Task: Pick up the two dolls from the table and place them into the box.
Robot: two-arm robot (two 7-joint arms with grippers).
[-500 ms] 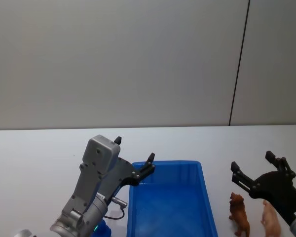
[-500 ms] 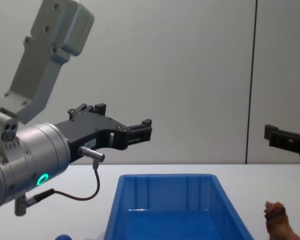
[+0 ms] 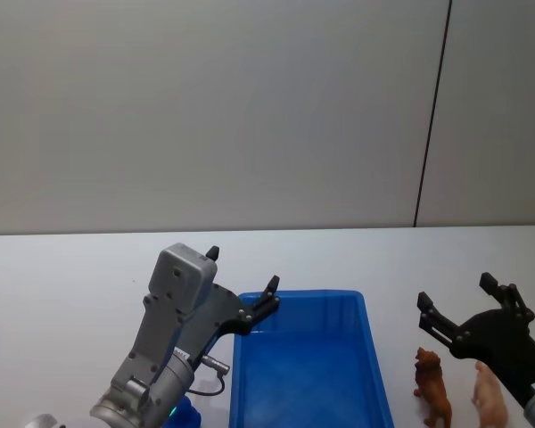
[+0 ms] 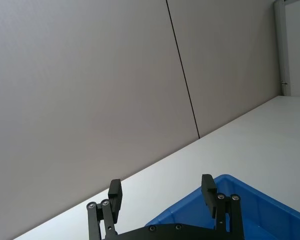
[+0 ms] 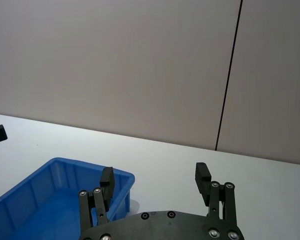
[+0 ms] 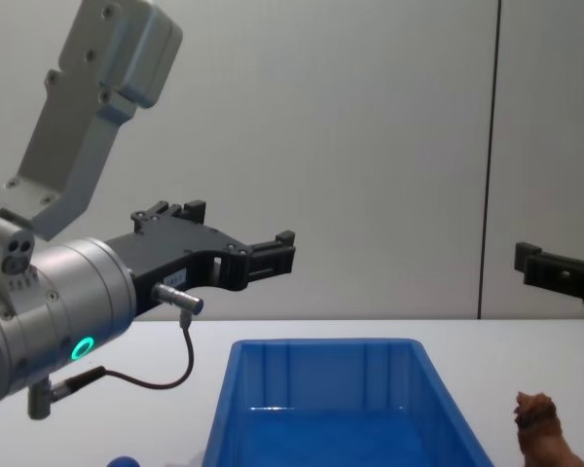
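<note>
The right gripper (image 3: 456, 291) hovers raised over the white table (image 3: 71, 276), its fingers spread apart and empty. In the head view, the brown doll (image 3: 432, 390) stands at about 7 o'clock from it and the pink pig doll (image 3: 490, 399) at about 5 o'clock. Both are on the table below it, side by side, long axes running 12 to 6. The blue box (image 3: 303, 293) sits at their 9 o'clock. The left gripper (image 3: 242, 269), also spread open, hovers by the box's far left corner, well apart from the dolls. The right arm looks nearer.
</note>
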